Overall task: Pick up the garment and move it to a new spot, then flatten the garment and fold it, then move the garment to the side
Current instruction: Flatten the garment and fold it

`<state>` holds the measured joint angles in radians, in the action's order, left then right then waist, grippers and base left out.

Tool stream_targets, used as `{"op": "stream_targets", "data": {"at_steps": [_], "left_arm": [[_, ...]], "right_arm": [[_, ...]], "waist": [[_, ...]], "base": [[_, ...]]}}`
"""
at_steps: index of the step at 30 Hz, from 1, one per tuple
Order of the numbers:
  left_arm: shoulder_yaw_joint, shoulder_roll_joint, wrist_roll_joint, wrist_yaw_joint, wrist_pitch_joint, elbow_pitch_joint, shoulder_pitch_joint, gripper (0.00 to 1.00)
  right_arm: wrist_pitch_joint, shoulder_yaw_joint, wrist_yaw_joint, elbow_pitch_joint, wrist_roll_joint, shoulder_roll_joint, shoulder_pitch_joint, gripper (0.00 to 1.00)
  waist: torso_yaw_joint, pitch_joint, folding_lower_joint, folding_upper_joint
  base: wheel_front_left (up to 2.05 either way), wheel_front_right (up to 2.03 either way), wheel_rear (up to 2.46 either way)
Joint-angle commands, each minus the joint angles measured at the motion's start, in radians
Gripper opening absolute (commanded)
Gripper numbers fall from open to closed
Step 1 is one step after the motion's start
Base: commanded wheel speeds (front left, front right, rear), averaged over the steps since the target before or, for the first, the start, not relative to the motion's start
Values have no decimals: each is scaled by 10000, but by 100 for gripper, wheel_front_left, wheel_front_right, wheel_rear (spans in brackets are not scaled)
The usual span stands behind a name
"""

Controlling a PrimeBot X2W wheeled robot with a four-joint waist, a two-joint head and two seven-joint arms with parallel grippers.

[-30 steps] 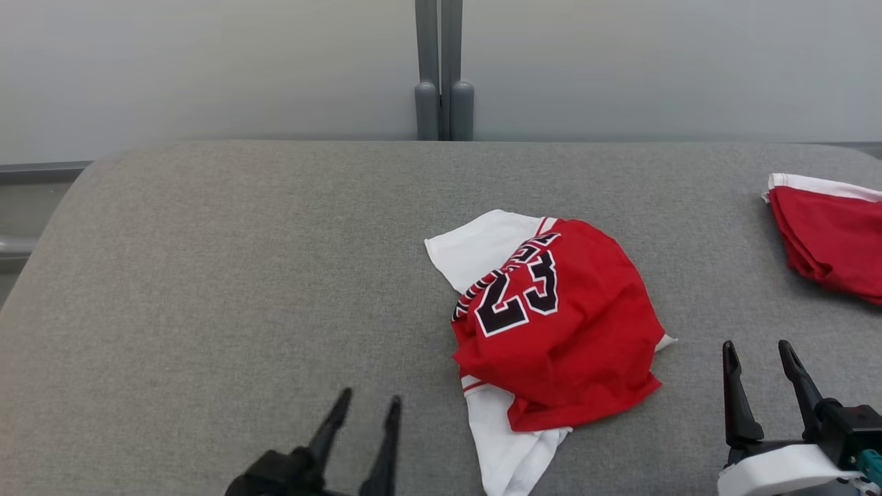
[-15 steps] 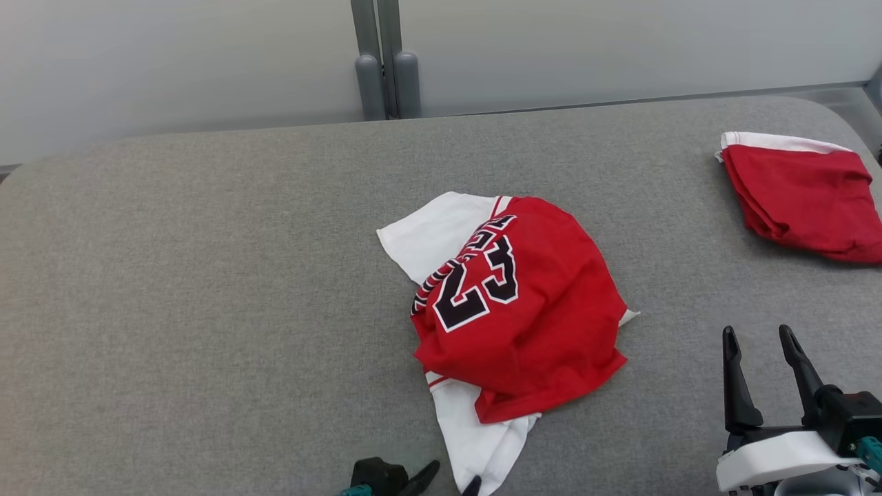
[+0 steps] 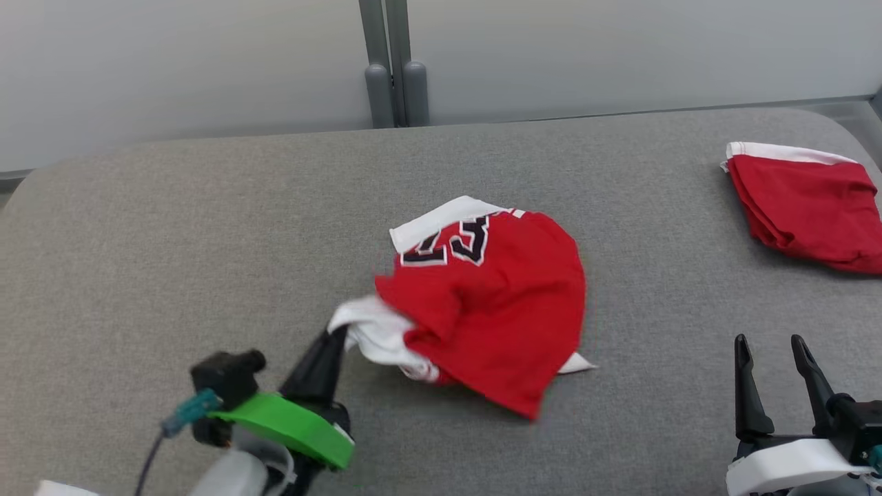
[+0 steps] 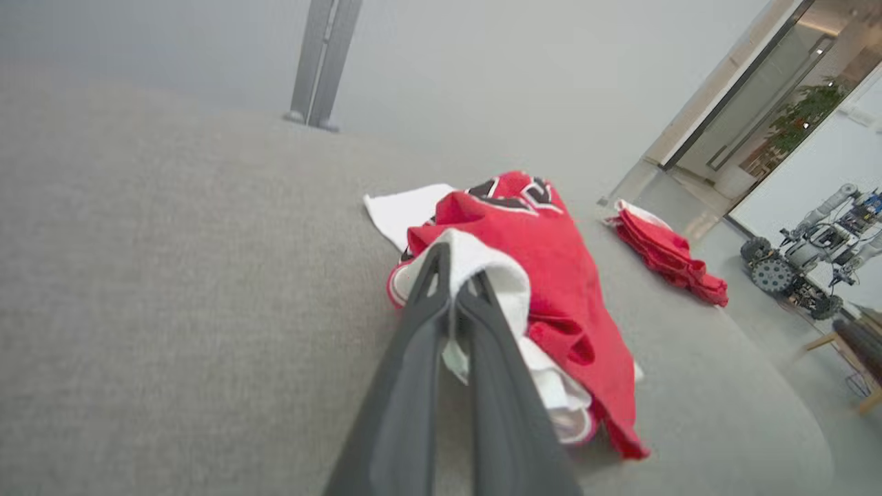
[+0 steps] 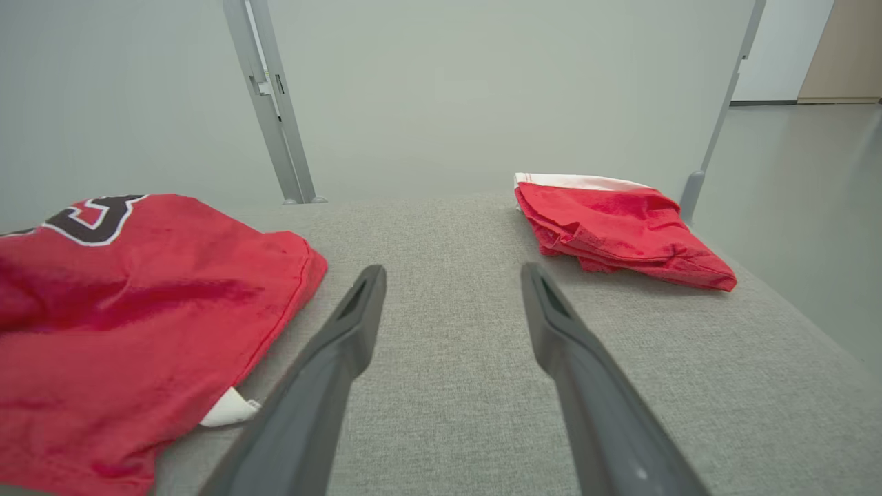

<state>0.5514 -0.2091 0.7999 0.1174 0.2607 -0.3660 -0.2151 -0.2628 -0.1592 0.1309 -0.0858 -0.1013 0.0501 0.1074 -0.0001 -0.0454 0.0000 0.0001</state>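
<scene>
A crumpled red and white jersey [image 3: 493, 306] with a black "23" lies mid-table on the grey padded surface [image 3: 172, 227]. My left gripper [image 3: 335, 335] is shut on a white fold at the jersey's left edge, pulling it leftwards; the left wrist view shows the white cloth [image 4: 493, 275] pinched between the closed fingers [image 4: 441, 289] of the left gripper [image 4: 455, 275]. My right gripper [image 3: 770, 342] stands open at the lower right, apart from the jersey [image 5: 124, 296], and holds nothing [image 5: 451, 275].
A second, folded red garment [image 3: 806, 203] with a white edge lies at the far right of the table [image 5: 620, 227]. A grey post [image 3: 389, 65] rises behind the table's far edge. Another robot [image 4: 799, 251] stands on the floor beyond the right side.
My left gripper came in from the bottom edge, closed on the jersey's white lower part and dragged it left, bunching the cloth. The camera shifted slightly. The right gripper stayed put.
</scene>
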Motion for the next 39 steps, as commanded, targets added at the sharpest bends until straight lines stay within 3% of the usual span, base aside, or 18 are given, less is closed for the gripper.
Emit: {"op": "stream_targets", "data": {"at_steps": [1, 7, 15, 32, 39], "left_arm": [[-332, -449, -321, -197, 44, 540, -321, 0], [-1458, -1906, -898, -770, -293, 3337, -1232, 0], [-1921, -2960, -973, -917, -1445, 4729, -2332, 0], [-1994, -3347, -704, -854, -2664, 5655, -3851, 0], [-1407, -3132, -613, -807, -3815, 5660, -4932, 0]], "right_arm": [[-26, 23, -4, -9, -31, 10, 71, 100], [-26, 262, -4, -115, -201, 11, -122, 100], [-26, 415, -4, -223, -449, 11, -333, 100], [-26, 376, -4, -294, -523, 13, -485, 100], [-26, 426, -4, -342, -503, 11, -546, 100]], "waist": [[173, 117, 0, -1], [259, 167, 0, -1], [-67, 118, 0, -1], [-492, -2, 0, -1], [-609, 22, 0, -1]], "base": [[0, 0, 0], [0, 0, 0], [0, 0, 0], [0, 0, 0], [0, 0, 0]]}}
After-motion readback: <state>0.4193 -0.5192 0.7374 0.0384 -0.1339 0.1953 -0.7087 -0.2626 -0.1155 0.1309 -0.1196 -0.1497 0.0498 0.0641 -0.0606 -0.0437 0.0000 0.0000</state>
